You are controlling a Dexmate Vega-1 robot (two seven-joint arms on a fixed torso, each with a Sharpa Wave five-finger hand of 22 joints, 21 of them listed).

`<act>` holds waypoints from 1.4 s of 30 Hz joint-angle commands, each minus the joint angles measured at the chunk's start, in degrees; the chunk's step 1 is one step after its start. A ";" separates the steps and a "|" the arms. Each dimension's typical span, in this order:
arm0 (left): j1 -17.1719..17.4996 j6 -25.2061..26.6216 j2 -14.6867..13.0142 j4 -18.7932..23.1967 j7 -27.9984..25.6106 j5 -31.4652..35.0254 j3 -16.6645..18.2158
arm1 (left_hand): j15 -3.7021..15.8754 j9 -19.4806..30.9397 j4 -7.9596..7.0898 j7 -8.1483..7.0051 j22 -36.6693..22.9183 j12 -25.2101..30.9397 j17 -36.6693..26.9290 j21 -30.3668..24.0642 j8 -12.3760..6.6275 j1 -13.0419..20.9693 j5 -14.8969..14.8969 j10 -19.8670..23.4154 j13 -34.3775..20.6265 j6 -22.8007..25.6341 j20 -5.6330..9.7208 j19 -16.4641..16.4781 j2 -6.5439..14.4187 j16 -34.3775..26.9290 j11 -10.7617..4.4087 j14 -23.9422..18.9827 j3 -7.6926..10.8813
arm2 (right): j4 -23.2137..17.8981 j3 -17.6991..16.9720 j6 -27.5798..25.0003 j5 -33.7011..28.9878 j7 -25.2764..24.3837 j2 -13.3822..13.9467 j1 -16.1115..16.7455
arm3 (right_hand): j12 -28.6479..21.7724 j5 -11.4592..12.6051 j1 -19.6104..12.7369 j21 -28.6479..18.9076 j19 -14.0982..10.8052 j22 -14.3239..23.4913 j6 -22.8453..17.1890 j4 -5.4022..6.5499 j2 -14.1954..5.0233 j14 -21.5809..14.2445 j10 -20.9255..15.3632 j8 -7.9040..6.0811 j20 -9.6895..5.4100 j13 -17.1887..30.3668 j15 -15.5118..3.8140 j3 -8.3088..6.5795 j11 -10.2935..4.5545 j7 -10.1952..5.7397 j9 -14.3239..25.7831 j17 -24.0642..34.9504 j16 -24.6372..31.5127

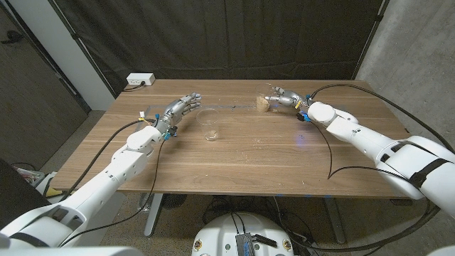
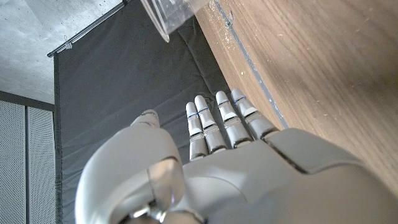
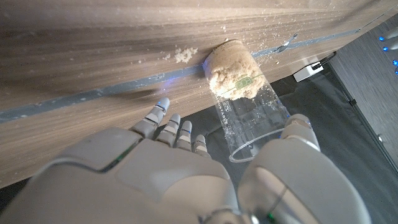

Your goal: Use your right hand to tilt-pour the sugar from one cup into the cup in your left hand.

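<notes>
A clear cup with brown sugar (image 1: 263, 104) (image 3: 238, 78) stands at the table's far middle. My right hand (image 1: 286, 97) (image 3: 186, 168) reaches around it, thumb (image 3: 300, 129) on one side and fingers (image 3: 169, 124) on the other, close to the cup wall without a plain grip. An empty clear cup (image 1: 210, 124) (image 2: 166, 15) stands left of centre. My left hand (image 1: 181, 107) (image 2: 230, 155) is just left of it, fingers straight and together, holding nothing.
Spilled sugar grains (image 3: 182, 55) lie beside the filled cup along a blue tape line (image 3: 112, 93). A white power strip (image 1: 140, 80) sits at the far left corner of the wooden table (image 1: 242, 160). A black curtain hangs behind.
</notes>
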State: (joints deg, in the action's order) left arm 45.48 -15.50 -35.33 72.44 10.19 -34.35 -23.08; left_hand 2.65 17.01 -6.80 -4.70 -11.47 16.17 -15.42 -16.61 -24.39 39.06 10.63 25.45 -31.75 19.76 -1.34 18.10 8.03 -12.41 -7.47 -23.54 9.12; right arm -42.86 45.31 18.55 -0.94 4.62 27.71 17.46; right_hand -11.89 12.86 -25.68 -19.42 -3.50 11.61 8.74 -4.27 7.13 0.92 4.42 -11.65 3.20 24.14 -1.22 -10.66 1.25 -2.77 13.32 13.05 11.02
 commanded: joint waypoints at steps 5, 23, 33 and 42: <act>-2.45 -1.97 0.73 -4.69 3.31 0.61 -0.82 | 5.72 0.15 0.15 0.11 -0.14 -0.28 0.07 0.28 0.25 -0.25 0.16 0.05 -0.19 0.17 -0.11 -0.38 0.01 0.00 0.02 0.12 0.46 | 3.46 -0.04 -0.24 1.42 -4.18 -3.61 0.41 | -0.32 0.53 -0.05 0.47 0.16 0.17 1.17 -0.10 0.45 0.99 0.79 0.19 0.72 0.07 1.09 0.18 1.09 -0.08 -0.07 -0.17 -0.04; -3.99 -4.57 1.80 -7.96 5.79 1.04 -1.48 | 5.61 0.12 0.33 0.15 -0.13 -0.41 0.17 0.35 0.29 -0.36 0.15 -0.01 -0.24 0.22 -0.10 -0.48 -0.16 0.03 0.03 0.29 0.67 | -7.71 -2.09 -6.34 3.16 -6.38 -0.53 5.90 | -0.32 0.74 -0.29 0.59 0.05 0.17 1.61 -0.38 0.36 1.74 1.41 0.08 1.15 -0.08 1.83 0.22 1.71 -0.26 -0.09 -0.34 -0.12; -3.43 -4.83 1.39 -7.60 5.70 0.74 -1.06 | 5.57 0.10 0.44 0.16 -0.13 -0.49 0.23 0.37 0.37 -0.41 0.16 -0.04 -0.28 0.13 -0.11 -0.48 -0.26 0.08 -0.13 0.47 0.80 | -7.71 -2.12 -6.40 3.27 -6.44 -1.96 5.59 | -0.33 0.84 -0.33 0.62 -0.08 0.17 1.69 -0.50 0.41 1.94 1.65 -0.01 1.17 -0.18 2.30 0.29 1.88 -0.26 -0.10 -0.43 -0.09; -3.89 -5.33 1.53 -8.82 6.23 0.68 -0.99 | 5.61 0.08 0.55 0.14 -0.13 -0.58 0.28 0.41 0.40 -0.47 0.16 -0.08 -0.31 0.14 -0.11 -0.52 -0.33 0.07 -0.09 0.53 0.95 | -5.17 -1.80 -4.20 4.32 -5.66 -4.52 5.03 | -0.42 0.94 -0.42 0.61 -0.29 0.18 1.83 -0.62 0.39 1.95 1.67 -0.06 1.09 -0.26 2.36 0.32 1.99 -0.22 -0.11 -0.51 -0.01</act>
State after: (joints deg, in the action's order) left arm 41.97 -20.17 -33.90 64.71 15.84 -33.49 -24.24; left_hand 2.46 17.03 -6.40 -4.70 -11.47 15.67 -15.16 -16.28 -24.15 38.73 10.63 25.45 -31.73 19.75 -1.34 17.67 7.70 -12.41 -7.47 -23.29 9.52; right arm -49.38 43.36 12.66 2.48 -1.67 25.29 22.77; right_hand -11.90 13.58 -25.68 -18.98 -3.54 11.58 9.74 -4.67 7.13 2.54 6.04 -11.49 4.20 23.86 0.83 -10.27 2.86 -2.98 13.05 12.51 11.02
